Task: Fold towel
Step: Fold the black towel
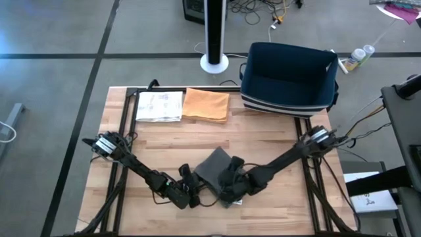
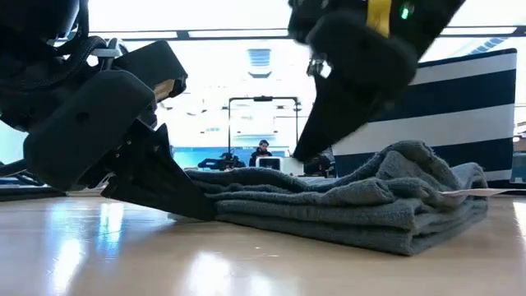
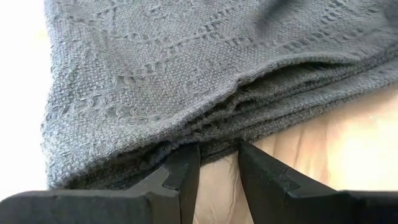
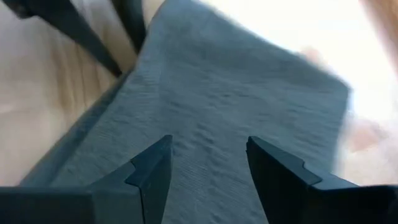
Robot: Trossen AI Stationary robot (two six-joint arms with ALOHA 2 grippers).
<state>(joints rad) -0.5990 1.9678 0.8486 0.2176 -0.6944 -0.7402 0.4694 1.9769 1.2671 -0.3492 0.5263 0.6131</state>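
A dark grey towel lies folded in several layers at the middle of the table, toward the near side. My left gripper sits low on the table at the towel's near left edge. Its fingers are apart, with bare wood showing between them. My right gripper is open just above the towel's top surface, on its right side, with nothing between its fingers. In the low view the towel rests flat on the tabletop as a stack of layers. My left gripper's fingertips lie against the towel's layered edge and pinch nothing. The fingers slant down from the table's near left side, close to the tabletop. The towel rests flat on the table.
A white printed cloth and a folded orange cloth lie at the table's far side. A navy bin with striped sides stands at the far right corner. A white tag sticks out of the towel's right end.
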